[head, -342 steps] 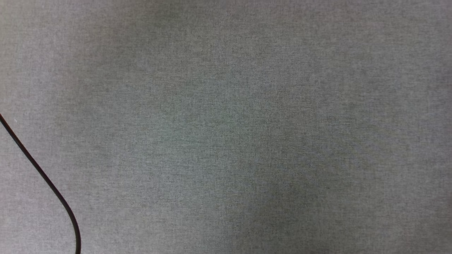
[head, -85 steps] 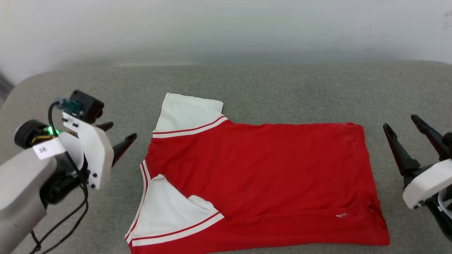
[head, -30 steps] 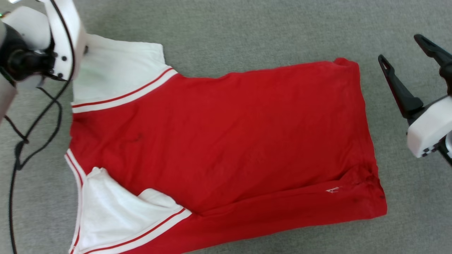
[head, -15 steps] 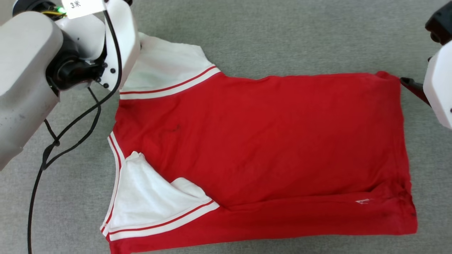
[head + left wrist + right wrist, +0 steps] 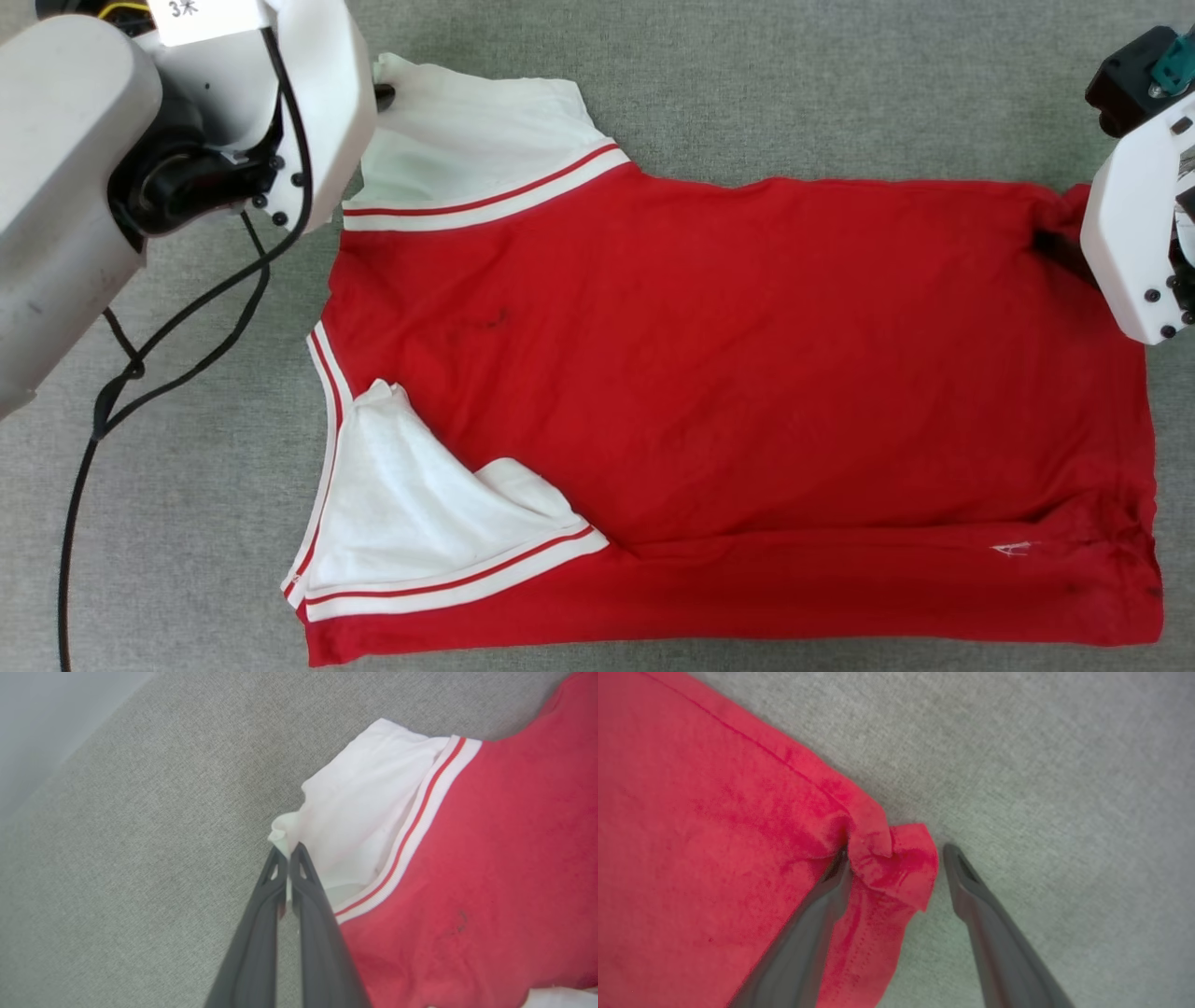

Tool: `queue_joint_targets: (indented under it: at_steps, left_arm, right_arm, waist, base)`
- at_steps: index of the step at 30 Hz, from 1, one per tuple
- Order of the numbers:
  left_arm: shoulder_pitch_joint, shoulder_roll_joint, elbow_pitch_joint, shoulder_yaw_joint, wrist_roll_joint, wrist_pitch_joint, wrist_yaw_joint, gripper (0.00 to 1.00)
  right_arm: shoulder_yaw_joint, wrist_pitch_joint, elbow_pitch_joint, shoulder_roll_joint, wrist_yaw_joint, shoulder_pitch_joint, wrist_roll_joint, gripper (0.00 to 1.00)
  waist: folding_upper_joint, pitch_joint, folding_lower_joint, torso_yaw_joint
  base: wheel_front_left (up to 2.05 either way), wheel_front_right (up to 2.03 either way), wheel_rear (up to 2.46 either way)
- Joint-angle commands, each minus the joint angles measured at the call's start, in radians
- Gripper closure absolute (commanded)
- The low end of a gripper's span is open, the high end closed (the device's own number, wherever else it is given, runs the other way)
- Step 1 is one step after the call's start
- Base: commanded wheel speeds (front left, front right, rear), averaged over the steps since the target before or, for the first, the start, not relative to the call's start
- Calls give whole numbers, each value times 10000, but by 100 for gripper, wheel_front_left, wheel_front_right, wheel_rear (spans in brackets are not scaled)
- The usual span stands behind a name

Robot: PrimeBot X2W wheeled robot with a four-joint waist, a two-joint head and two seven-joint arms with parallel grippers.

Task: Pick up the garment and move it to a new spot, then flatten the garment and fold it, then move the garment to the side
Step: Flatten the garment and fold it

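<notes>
Around the garment (image 5: 728,373), the bare grey upholstered surface (image 5: 794,84) lies open along its far side and to my left, where a black cable (image 5: 168,345) trails. In the left wrist view that surface ends at a pale band (image 5: 46,718) in the upper corner. The red shirt lies spread flat, sleeves toward my left and hem toward my right, its near edge close to the head view's bottom. My left end effector (image 5: 288,851) is clenched on the far sleeve (image 5: 364,812) at its outer corner, pinching a small peak of white cloth. My right end effector (image 5: 896,851) stands spread wide at the far hem corner, one finger on red fabric, the other on bare grey, with the bunched corner between them ungripped.
</notes>
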Motion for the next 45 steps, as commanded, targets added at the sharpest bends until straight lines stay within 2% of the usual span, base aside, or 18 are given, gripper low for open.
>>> queue_joint_targets:
  at_steps: [1,8,16,20,23,34,41,45]
  left_arm:
    - [-7,80,22,-81,-94,-134,-3,100]
    - [314,92,3,-282,-244,-692,-3,100]
    - [1324,694,-831,-550,-337,-1376,-4,100]
    - [2135,1050,-1276,-610,-397,-1650,-4,100]
    - [2790,1302,-1578,-630,-466,-1861,9,100]
    - [5352,1998,-2540,-677,-749,-2360,489,100]
    - [6855,1967,-2472,-683,-750,-2665,748,100]
    - [7427,1833,-2174,-683,-667,-2800,751,100]
  right_arm:
    - [561,-172,354,261,33,451,185,100]
    - [407,-1463,585,37,11,54,234,100]
    - [478,-3443,573,53,16,732,453,100]
    - [593,-4057,484,-93,16,1429,570,100]
    - [648,-4341,374,-221,16,1963,617,100]
    - [297,-5301,-5,-640,16,4331,925,100]
    - [21,-5592,-98,-653,16,5605,1065,100]
    - [-9,-5640,26,-449,16,6110,1025,100]
  waist:
    - [0,-97,1,-39]
    - [0,-746,1,-39]
    - [0,-2006,1,25]
    - [0,-2634,1,52]
    - [0,-3010,1,69]
    - [0,-3900,1,80]
    - [0,-4026,1,0]
    - [0,-3949,1,-18]
  base:
    - [0,0,0]
    - [0,0,0]
    - [0,0,0]
    - [0,0,0]
    - [0,0,0]
    - [0,0,0]
    - [0,0,0]
    - [0,0,0]
